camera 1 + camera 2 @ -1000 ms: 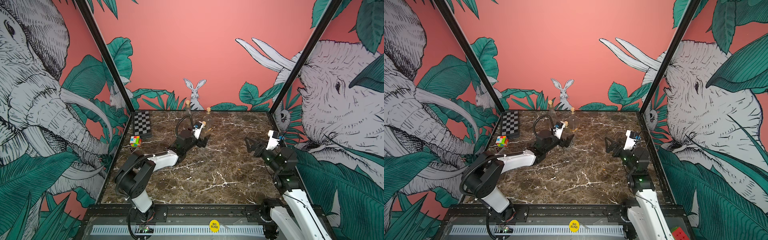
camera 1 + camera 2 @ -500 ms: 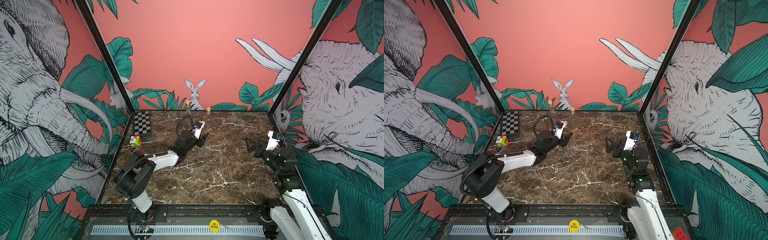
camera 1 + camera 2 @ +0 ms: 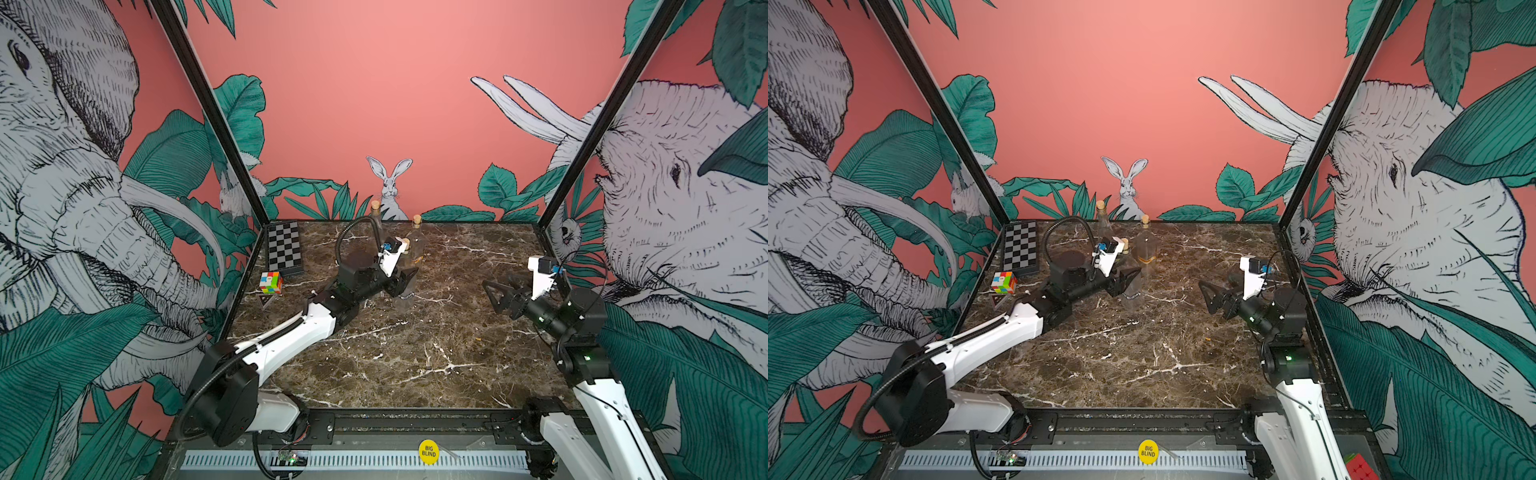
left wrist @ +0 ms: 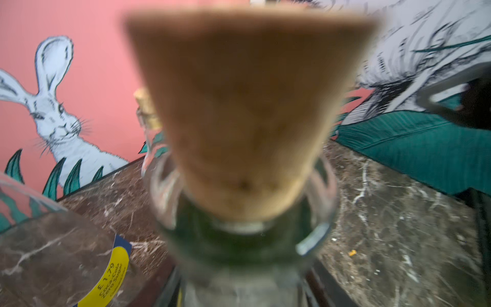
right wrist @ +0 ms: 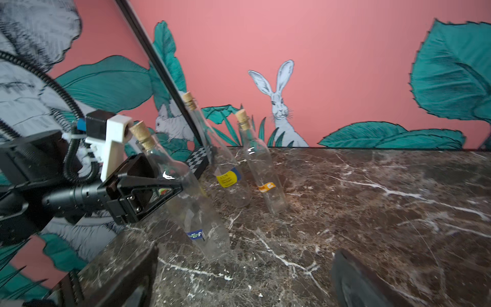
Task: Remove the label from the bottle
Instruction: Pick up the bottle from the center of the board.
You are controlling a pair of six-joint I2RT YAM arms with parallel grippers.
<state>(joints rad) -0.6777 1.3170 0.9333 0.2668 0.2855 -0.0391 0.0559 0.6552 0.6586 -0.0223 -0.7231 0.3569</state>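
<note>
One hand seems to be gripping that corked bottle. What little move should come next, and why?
Probably the right hand should move in toward the blue label low on the nearest bottle. The left hand clamps that bottle's upper body, the label is still on the glass, and the right hand hangs open, well apart.

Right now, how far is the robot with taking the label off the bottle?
Done: nothing is peeled yet; the blue label sits intact, low on the nearest bottle. In hand: the left gripper is closed around that bottle's upper body, and the bottle is held up off the marble table. Left: the right gripper, open and well apart from the bottle, probably has to come over and peel the label.
</note>
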